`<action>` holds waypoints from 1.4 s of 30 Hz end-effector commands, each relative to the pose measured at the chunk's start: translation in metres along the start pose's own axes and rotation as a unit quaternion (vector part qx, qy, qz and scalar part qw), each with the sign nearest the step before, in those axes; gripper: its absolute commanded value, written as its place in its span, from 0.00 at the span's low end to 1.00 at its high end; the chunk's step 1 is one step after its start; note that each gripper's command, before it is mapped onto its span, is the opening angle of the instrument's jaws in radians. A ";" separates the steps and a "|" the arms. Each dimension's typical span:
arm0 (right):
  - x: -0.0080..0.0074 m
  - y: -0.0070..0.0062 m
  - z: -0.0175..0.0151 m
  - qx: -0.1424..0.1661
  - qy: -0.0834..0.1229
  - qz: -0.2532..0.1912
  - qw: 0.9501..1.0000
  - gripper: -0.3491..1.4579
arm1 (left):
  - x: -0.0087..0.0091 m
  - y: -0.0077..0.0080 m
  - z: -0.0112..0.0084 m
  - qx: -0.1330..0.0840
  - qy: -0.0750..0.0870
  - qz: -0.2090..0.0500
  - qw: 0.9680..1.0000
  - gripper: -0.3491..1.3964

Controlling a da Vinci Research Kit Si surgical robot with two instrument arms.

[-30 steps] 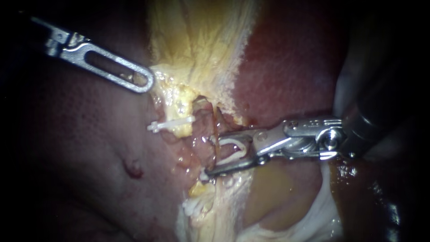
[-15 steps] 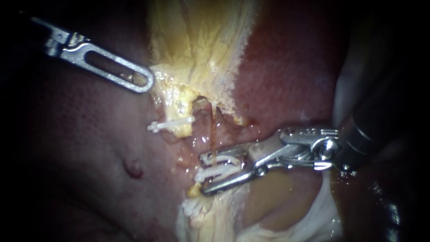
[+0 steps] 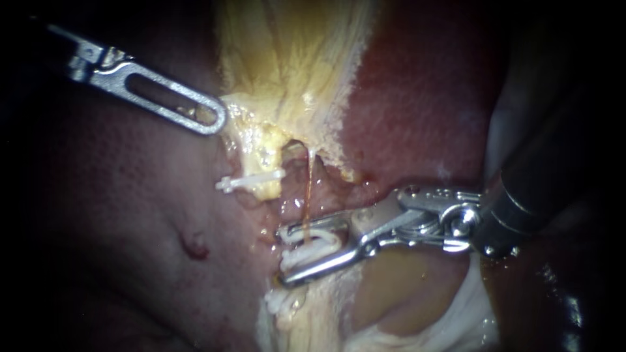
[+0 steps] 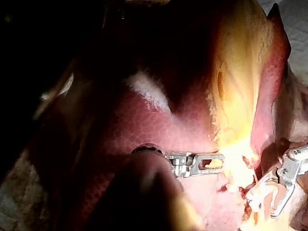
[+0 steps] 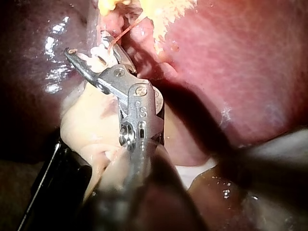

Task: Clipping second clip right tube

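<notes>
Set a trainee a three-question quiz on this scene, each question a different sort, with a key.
1. True or false: the right instrument has empty jaws.
2. The left instrument grips: A) yellow tissue, B) a clip, C) the thin tube.
3. In the endoscope view, what sits left of the thin tube, free of both instruments?
Key: 1 false, they hold a white clip. 2 A. 3 A second white clip.

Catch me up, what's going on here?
The right instrument holds a white clip between its jaws, set across the thin right tube just below the yellowish tissue. The left instrument has its tip at that tissue's edge. A closed clip sits on the strand further left.
</notes>
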 end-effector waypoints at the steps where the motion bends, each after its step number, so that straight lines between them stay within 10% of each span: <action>1: 0.0000 0.0000 0.0000 0.000 0.000 0.000 1.000 0.47 | 0.0000 0.0000 0.0000 0.000 0.000 0.000 1.000 0.00; 11: 0.0000 -0.0008 -0.0002 0.024 0.000 0.001 1.000 0.47 | 0.0000 0.0000 0.0000 0.000 0.000 0.000 1.000 0.00; 26: 0.0020 -0.0058 0.0004 0.074 0.016 -0.001 0.997 0.47 | 0.0000 0.0002 -0.0001 0.000 0.001 0.000 1.000 0.00; 42: 0.0016 -0.0038 -0.0009 0.069 0.018 0.006 0.997 0.41 | 0.0000 0.0002 -0.0001 0.000 0.001 0.000 1.000 0.00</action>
